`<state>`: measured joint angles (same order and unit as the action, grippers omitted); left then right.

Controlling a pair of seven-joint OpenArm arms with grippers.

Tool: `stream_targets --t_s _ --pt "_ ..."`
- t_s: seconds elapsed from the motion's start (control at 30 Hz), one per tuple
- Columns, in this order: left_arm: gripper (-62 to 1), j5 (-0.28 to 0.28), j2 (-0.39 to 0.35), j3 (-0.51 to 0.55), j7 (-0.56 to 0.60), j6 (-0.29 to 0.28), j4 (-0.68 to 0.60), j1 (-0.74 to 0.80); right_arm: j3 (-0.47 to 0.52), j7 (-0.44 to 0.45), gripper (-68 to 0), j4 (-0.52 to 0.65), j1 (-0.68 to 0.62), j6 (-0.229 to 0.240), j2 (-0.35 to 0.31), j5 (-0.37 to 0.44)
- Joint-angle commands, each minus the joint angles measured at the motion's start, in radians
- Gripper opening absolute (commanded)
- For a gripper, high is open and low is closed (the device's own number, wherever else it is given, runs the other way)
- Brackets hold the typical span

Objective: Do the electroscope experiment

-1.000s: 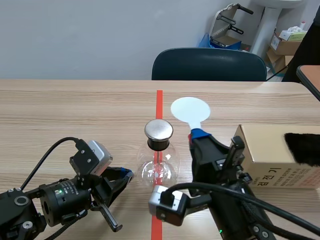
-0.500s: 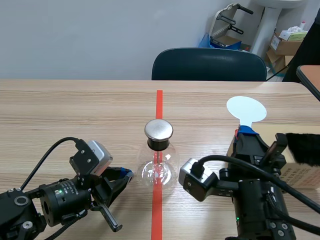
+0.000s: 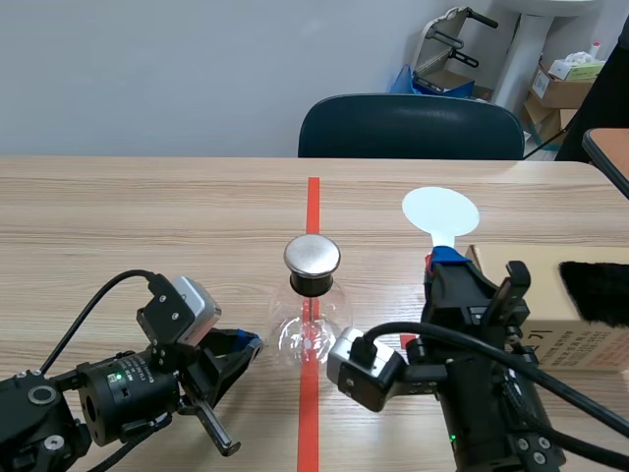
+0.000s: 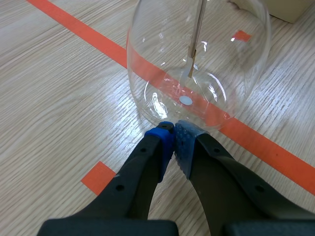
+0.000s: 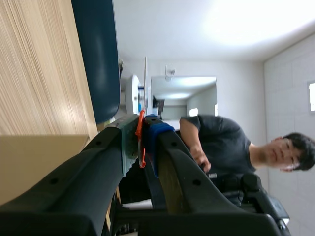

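— Pale wooden table point(image 3: 147, 216), dark blue chair point(image 3: 408, 128) behind it at upper centre. Where is the electroscope?

— Mid-frame on the red tape line: a clear round glass flask point(image 3: 313, 332) with a shiny metal disc cap point(image 3: 313, 256).

— And the grippers?

— At lower left, the left gripper point(image 3: 248, 343) has its pads pressed together on nothing, tips right at the flask's base. Right of centre, the right gripper point(image 3: 447, 262) clamps the stem of a white round flat paddle point(image 3: 439, 210), beside a brown cardboard box point(image 3: 580, 339) topped with black fur point(image 3: 595, 290).
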<state>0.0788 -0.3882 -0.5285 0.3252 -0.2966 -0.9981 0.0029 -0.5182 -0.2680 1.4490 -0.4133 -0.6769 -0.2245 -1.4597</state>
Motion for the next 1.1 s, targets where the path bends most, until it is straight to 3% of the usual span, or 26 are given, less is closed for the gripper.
stream_targets --t_s 0.0,0.3,0.5,0.67,1.07 --pt "-56.9 0.006 0.002 0.003 0.014 -0.001 -0.014 -0.003 0.009 0.037 -66.5 0.011 0.012 -0.014 -0.002 -0.001" --pt "-56.9 0.006 0.003 0.003 0.014 -0.001 -0.014 -0.003 0.009 0.324 -66.5 0.011 0.012 -0.018 -0.003 -0.001" --pt "-56.9 0.006 0.003 0.003 0.014 -0.001 -0.014 -0.003 0.009 0.457 -66.5 0.011 0.012 -0.018 -0.003 -0.001" --pt "-56.9 0.006 0.003 0.003 0.014 -0.001 -0.014 -0.003 0.009 0.501 -66.5 0.011 0.012 -0.018 -0.003 -0.001" --pt "-56.9 0.006 0.003 0.003 0.014 -0.001 -0.014 -0.003 0.009 0.503 -66.5 0.011 0.012 -0.018 -0.003 -0.001"
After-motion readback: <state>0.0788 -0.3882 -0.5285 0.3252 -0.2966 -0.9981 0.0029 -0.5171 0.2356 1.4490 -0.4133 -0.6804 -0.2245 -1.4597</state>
